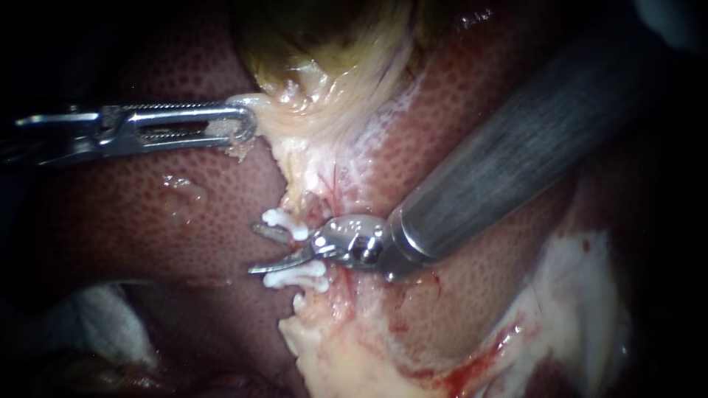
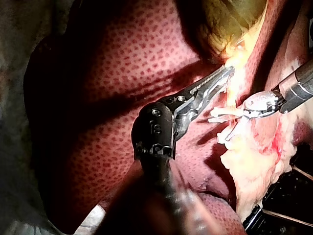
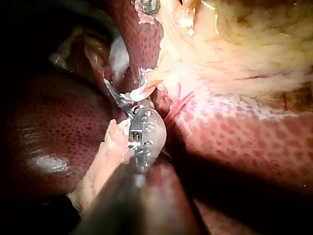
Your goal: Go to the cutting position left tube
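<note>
- Closest to the lens, the broad grey metal shaft of my right instrument [image 1: 252, 249] comes down from the upper right. Its two thin curved steel blades stand apart with a clear gap between them, and nothing is pinched.
- Those blades sit between two small white plastic clips: the upper clip [image 1: 284, 220] just above the top blade, the lower clip [image 1: 296, 277] right under the bottom one.
- There's the task's thing: the thin pale pink tube [image 1: 301, 200] runs down from the gallbladder and through both clips. The stretch between the clips lies at the root of the open blades, mostly hidden by the hinge, so I cannot tell whether a blade touches it.
- Just below the lower clip lies lumpy cream-yellow fat [image 1: 332, 354], with red blood smears to its right.
- Farther back, my left instrument [image 1: 247, 124], slim and silver with slotted jaws, reaches in from the left. Its jaws are clamped together on the pale yellowish tissue [image 1: 284, 121] at the gallbladder's neck.
- Beyond that is the yellow-green gallbladder [image 1: 317, 44] itself.
- The dark red speckled liver [image 1: 147, 206] lies all around.
</note>
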